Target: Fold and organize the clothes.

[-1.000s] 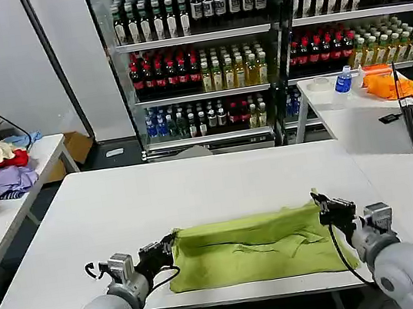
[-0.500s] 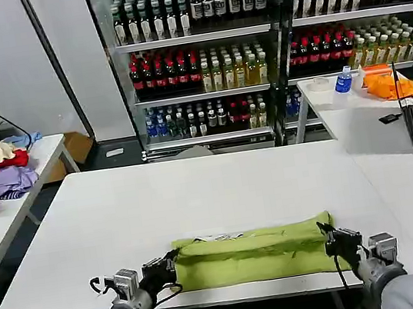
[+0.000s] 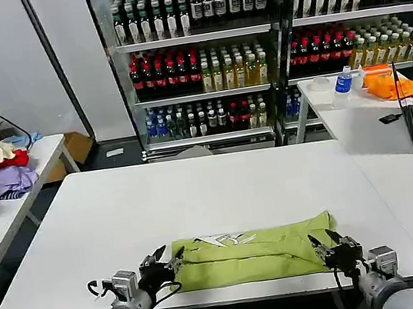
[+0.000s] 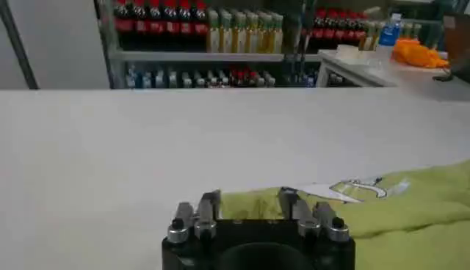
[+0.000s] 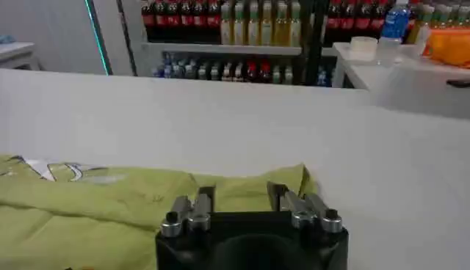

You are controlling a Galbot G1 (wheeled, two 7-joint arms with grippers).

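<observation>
Behind the white table, drink shelves are standing, labels unreadable. Our T-shirt is lying folded along the near edge, white print showing. Our left gripper and right gripper are sitting spread at its ends, holding nothing.
</observation>
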